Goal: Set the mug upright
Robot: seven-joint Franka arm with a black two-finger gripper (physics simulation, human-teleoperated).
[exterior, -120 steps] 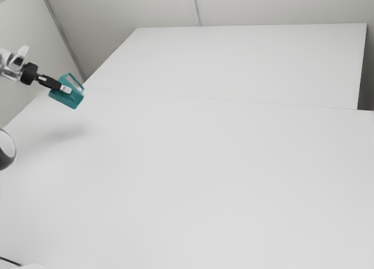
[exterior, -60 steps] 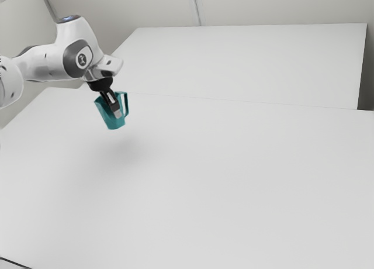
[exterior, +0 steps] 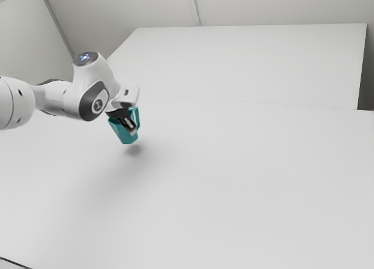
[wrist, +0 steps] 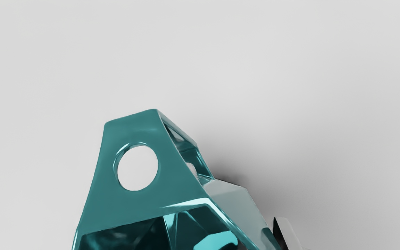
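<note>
Fingers [exterior: 127, 123] pinched the mug [exterior: 120, 133], which hung tilted above the table [exterior: 245, 187]. Up close, the wrist view gave a round hole through the mug's flat teal part [wrist: 130, 132], with its dark hollow [wrist: 127, 238] alongside. The exterior view added the white arm [exterior: 61, 99] on the exterior view's left of the mug, a soft shadow [exterior: 134, 151] beneath it, and the wall [exterior: 263, 6] far beyond it.

Mug [exterior: 120, 133], one: glossy teal, angular body, handle, round hole through one flat face. Condition: tilted. Location: gripped between the hand's [exterior: 132, 129] fingertips, raised above the table [exterior: 234, 193].
</note>
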